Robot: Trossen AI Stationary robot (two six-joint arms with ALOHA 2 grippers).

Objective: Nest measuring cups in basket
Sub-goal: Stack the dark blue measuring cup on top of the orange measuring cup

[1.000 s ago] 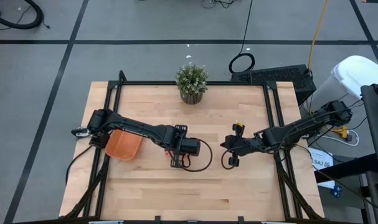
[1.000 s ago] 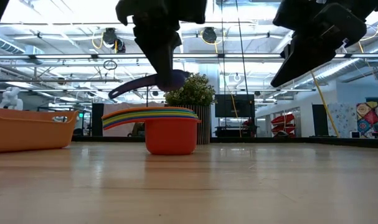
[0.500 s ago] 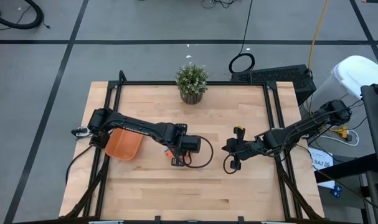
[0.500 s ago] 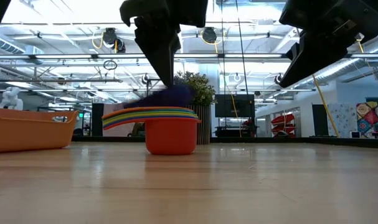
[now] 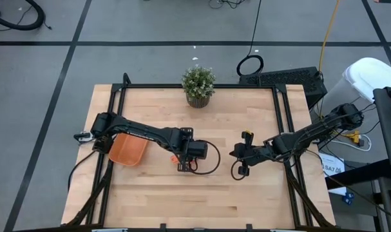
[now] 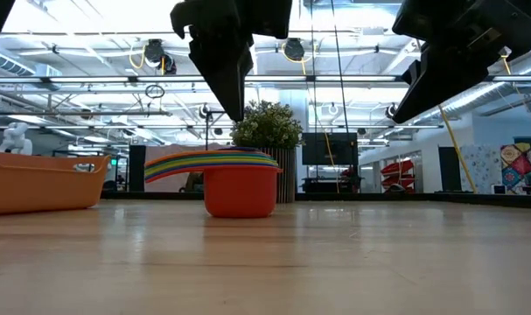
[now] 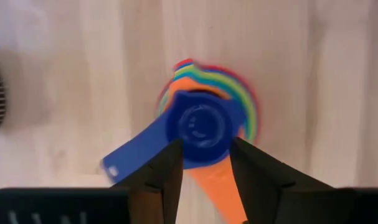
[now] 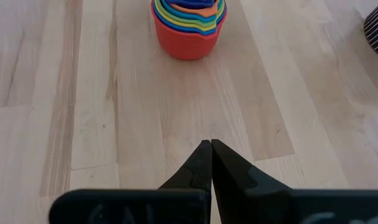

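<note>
cups: the stack of measuring cups (image 6: 240, 179) sits on the table (image 5: 247, 193) near the middle, blue cup (image 7: 198, 127) on top | basket (image 5: 127, 149): far left, apart from cups | left gripper (image 7: 204, 163): right above the stack, fingers apart, holding nothing | right gripper (image 8: 210, 163): to the right, fingers together, empty

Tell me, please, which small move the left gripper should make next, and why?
Probably lower to the stack. The left gripper has open fingers above the dark blue cup, which already sits in the stack; that stack stands on the table, outside the basket.
</note>
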